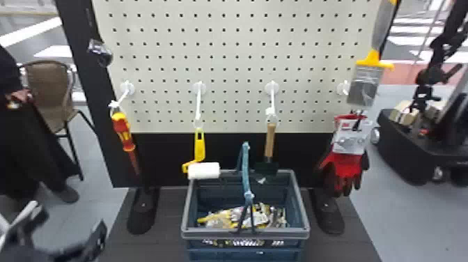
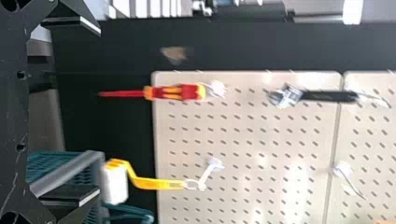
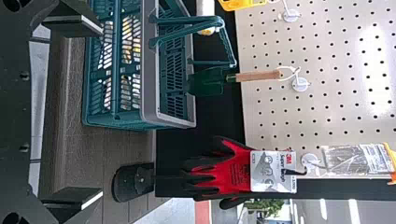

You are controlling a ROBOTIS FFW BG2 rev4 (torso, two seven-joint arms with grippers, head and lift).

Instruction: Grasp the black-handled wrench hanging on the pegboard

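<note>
The black-handled wrench with the silver adjustable head (image 2: 322, 96) hangs from a white hook on the upper row of the cream pegboard (image 2: 257, 140), head down and handle up; it sits at twelve o'clock from the red-and-yellow screwdriver (image 2: 175, 92), apart from it, near the board's left edge by the black frame. At three o'clock from the screwdriver on the lower row hangs the yellow-handled paint roller with the white sleeve (image 2: 140, 179); farther along at three o'clock come the wooden-handled green trowel and the red-and-black gloves (image 3: 219, 172). The teal plastic basket with the grey rim (image 3: 135, 65) stands on the dark counter (image 3: 70, 140) at six o'clock from the board.

Your left pincer (image 2: 79, 109) faces the board from well back, its flat black fingers spread wide with nothing between them; it points at about the screwdriver's level, so the wrench lies higher than its line. Your right pincer (image 3: 79, 109) is likewise spread and empty, low by the basket and gloves, far from the wrench.

You appear to be at the approach, with no grasp begun; the left arm looks the better placed. The next move, as I judge it, calls for lifting that arm toward twelve o'clock, advancing to the board, setting the fingers either side of the black handle above the silver head, then closing; watch the hook and the screwdriver below.
</note>
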